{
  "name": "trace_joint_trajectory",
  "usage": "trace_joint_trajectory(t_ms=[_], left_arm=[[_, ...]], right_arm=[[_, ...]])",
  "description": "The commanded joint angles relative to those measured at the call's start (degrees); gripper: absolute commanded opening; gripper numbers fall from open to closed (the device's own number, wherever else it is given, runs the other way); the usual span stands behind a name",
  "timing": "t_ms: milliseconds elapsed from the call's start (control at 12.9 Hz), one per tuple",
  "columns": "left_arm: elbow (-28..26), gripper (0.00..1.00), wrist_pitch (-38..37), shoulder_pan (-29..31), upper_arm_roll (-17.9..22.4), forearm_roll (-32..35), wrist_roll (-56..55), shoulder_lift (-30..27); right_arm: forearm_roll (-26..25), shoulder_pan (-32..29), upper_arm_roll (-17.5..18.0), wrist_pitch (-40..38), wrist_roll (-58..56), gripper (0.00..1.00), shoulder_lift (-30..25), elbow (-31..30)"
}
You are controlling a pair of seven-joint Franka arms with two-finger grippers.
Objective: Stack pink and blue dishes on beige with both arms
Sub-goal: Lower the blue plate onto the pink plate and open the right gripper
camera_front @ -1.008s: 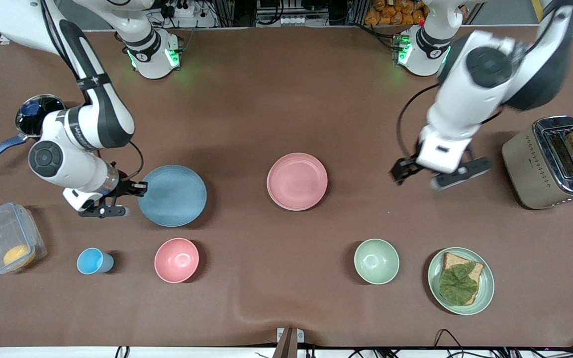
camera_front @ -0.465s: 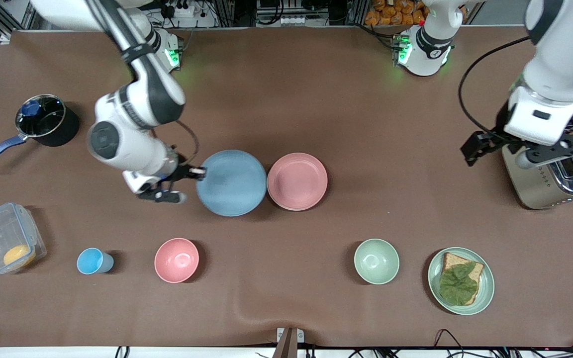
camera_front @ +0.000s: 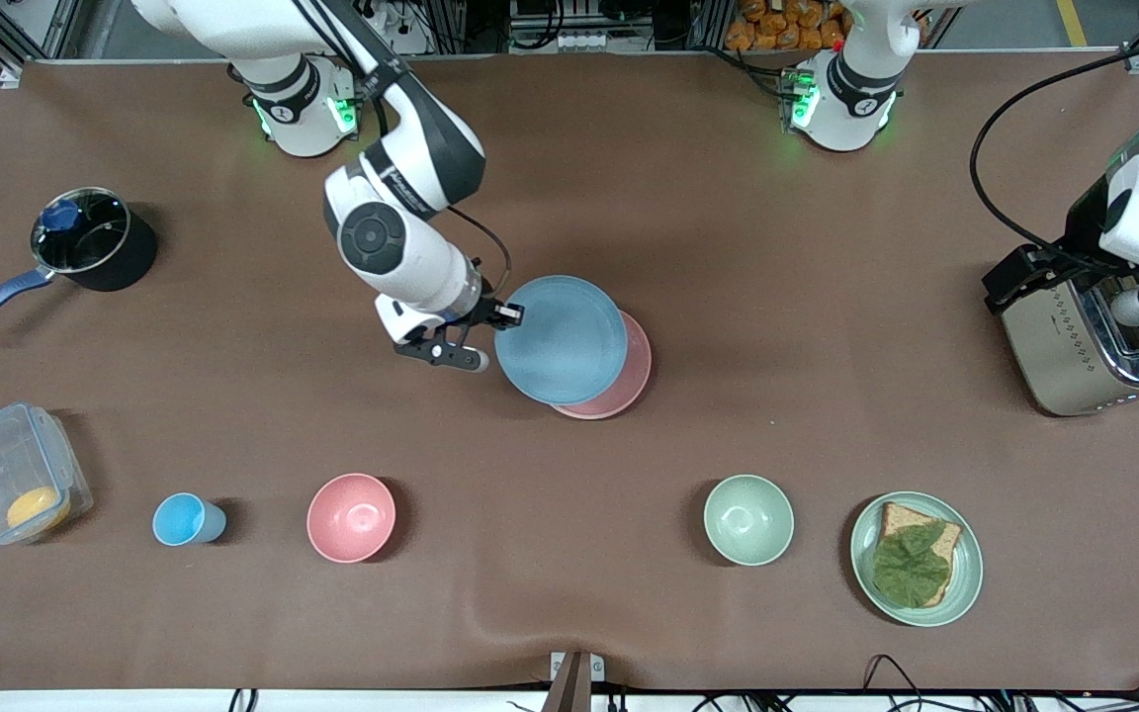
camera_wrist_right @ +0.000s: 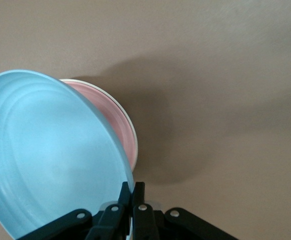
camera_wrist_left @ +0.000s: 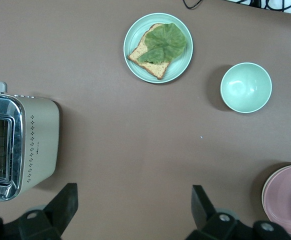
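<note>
We saw the right gripper [camera_front: 500, 331] pinching the rim of the blue plate [camera_front: 560, 339], its jaws pressed onto the edge at the side toward the right arm's end of the table. In the right wrist view the two fingers [camera_wrist_right: 130, 200] met on that rim with the plate [camera_wrist_right: 50, 155] spreading away from them. The plate was held in the air over the pink plate [camera_front: 624, 381], covering most of it, so that only a crescent of pink showed. The pink plate lay flat near the middle of the table [camera_front: 827, 445]; under its edge in the right wrist view we saw a thin pale rim, though we could not tell what it belonged to.

The left gripper [camera_front: 1074, 287] hung over the toaster [camera_front: 1094, 341] at the left arm's end of the table, its jaws spread wide; the left wrist view showed the two fingers [camera_wrist_left: 60, 207] well apart.

The blue plate was light blue, matte, round and shallow, with faint rings inside. The pink plate [camera_wrist_right: 120, 130] was pastel, of like size.

The table wore a brown cloth. On it stood a pink bowl [camera_front: 351, 517], a blue cup [camera_front: 186, 519], a green bowl [camera_front: 748, 519], a green plate [camera_front: 965, 583] with bread and a leaf, a clear box [camera_front: 11, 475] and a pot [camera_front: 95, 237].
</note>
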Motion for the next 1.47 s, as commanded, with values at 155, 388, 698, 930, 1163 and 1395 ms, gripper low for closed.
trace_joint_trajectory(t_ms=[155,388,698,930,1163,1395], left_arm=[[0.14,1.00,-2.35,-0.15,0.41,-0.85,0.50,-0.75],[0.14,1.00,-2.53,-0.07,1.12,-0.93,0.59,-1.01],[0.23,1.00,-2.45,1.42,1.03,-1.46,0.41,-1.10],[0.23,1.00,-2.44,1.43,1.03,-1.46,0.41,-1.10],[0.31,1.00,-2.44,1.51,1.03,-1.55,0.67,-1.01],[0.32,1.00,-2.36,1.52,1.03,-1.55,0.94,-0.92]], right_arm=[[5.87,3.11,-0.68,3.44,4.86,0.00,3.79,1.71],[5.79,3.02,-0.76,3.62,6.18,0.00,4.93,1.71],[5.88,3.90,-0.77,5.73,7.50,0.00,6.86,1.71],[5.79,4.25,-0.76,6.17,7.59,0.00,7.57,1.71],[5.53,4.60,-0.85,5.73,7.50,0.00,7.66,1.71],[3.17,4.95,-1.55,5.20,7.24,1.00,7.04,1.53]])
